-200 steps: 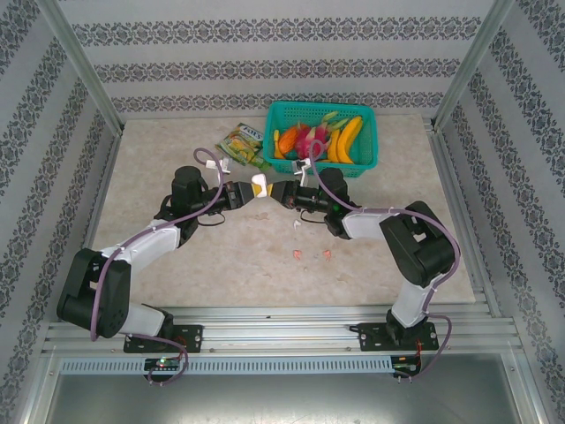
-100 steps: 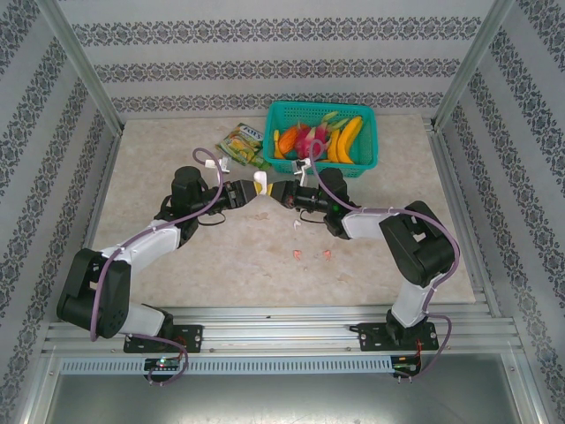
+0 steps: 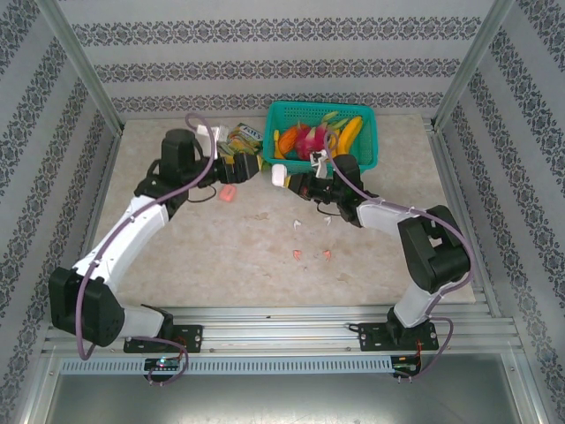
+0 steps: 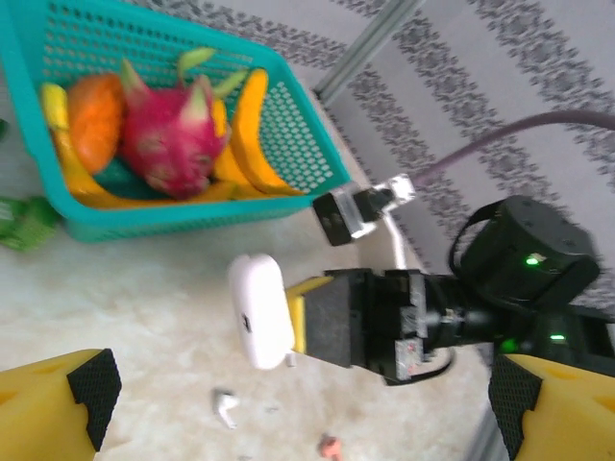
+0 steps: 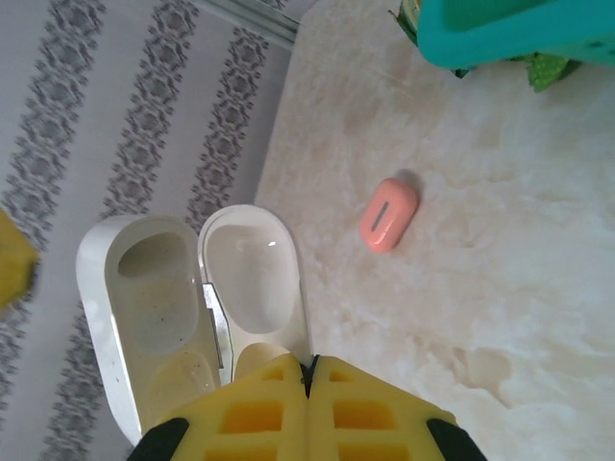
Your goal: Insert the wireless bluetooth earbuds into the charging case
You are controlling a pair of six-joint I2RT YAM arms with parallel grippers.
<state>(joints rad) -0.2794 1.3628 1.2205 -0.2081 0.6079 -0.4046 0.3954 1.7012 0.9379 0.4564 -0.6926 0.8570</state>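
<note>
Four tiny earbud pieces lie loose on the beige marbled tabletop (image 3: 177, 256), none of them in a case. The pink-red pair (image 3: 297, 254) lies nearest the arm bases and the whitish pair (image 3: 297, 223) just beyond. The left wrist camera catches one whitish piece (image 4: 224, 408) close up, with a pink-red one (image 4: 330, 447) at its lower edge.

Farther in, a small rounded pink case (image 3: 228, 193) rests closed on the table, left of the earbuds. The right wrist view shows the dark slot on its top.

Past it the two arms meet. The right gripper (image 3: 290, 181) has its yellow fingers (image 5: 259, 413) pressed together on the small rounded white charging case (image 3: 279, 176). From overhead the case is just a white blob. The right wrist camera shows it hinged open, lid and base side by side, and both hollows (image 5: 159, 317) bare. The left wrist camera shows the smooth outer shell (image 4: 259, 307) instead, with the yellow pad against its edge.

The left gripper (image 3: 251, 166) faces the case from the left, apart from it. Its yellow fingers (image 4: 58, 408) are spread wide and hold nothing.

Beside that wrist lie green and yellow snack packets (image 3: 240, 141). At the far edge stands a teal plastic mesh basket (image 3: 366, 155) holding a pink dragon fruit (image 4: 173, 134), yellow bananas and an orange fruit.
</note>
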